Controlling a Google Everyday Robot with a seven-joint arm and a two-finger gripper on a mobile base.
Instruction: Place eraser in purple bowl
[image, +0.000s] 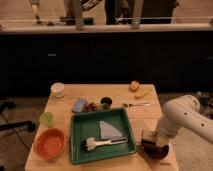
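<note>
The purple bowl (155, 150) is small and very dark. It sits at the table's front right corner. My gripper (150, 138) hangs at the end of the white arm (182, 117), right over the bowl's back rim and touching or nearly touching it. A pale patch shows at the gripper, but I cannot tell whether it is the eraser. No eraser lies anywhere else on the table.
A green tray (75, 142) holds a white-handled brush (102, 143) and a grey cloth (110, 130). An orange bowl (49, 143) sits front left. A blue-grey block (79, 105), white cup (58, 90), green cup (46, 119), fork (135, 104) and fruit (134, 85) lie behind.
</note>
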